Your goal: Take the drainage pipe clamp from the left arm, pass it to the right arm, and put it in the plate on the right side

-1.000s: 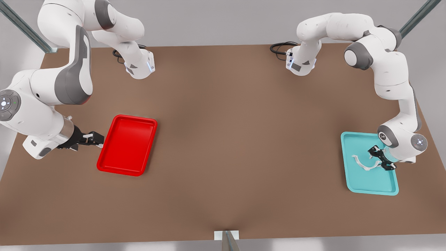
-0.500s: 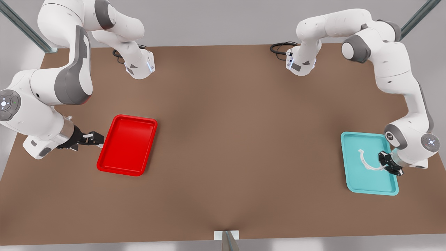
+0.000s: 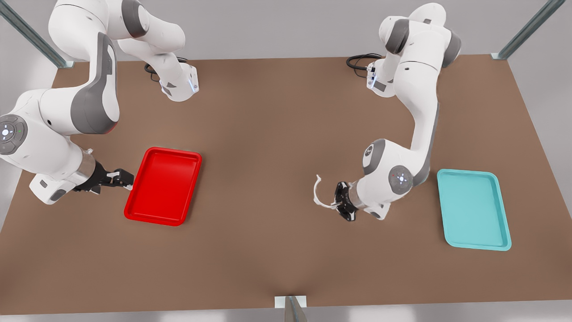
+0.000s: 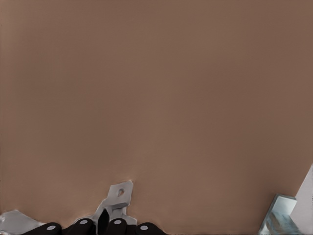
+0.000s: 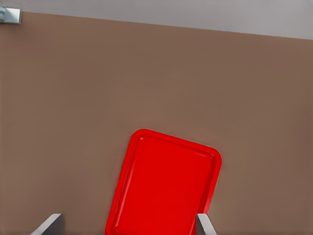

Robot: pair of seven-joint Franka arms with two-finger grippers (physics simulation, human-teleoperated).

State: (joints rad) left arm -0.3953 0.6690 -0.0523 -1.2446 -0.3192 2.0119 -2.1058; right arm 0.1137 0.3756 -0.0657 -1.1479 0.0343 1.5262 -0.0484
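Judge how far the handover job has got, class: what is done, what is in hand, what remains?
Done: the left tool is shut on the clamp and holds it above the table, clear of the teal tray. In hand: carrying it. Left: the handover to the right tool, waiting open beside the red plate, then placing it there.

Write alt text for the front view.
The left gripper holds the white drainage pipe clamp above the brown table, between the empty teal tray and the red plate. The right gripper waits open beside the plate.
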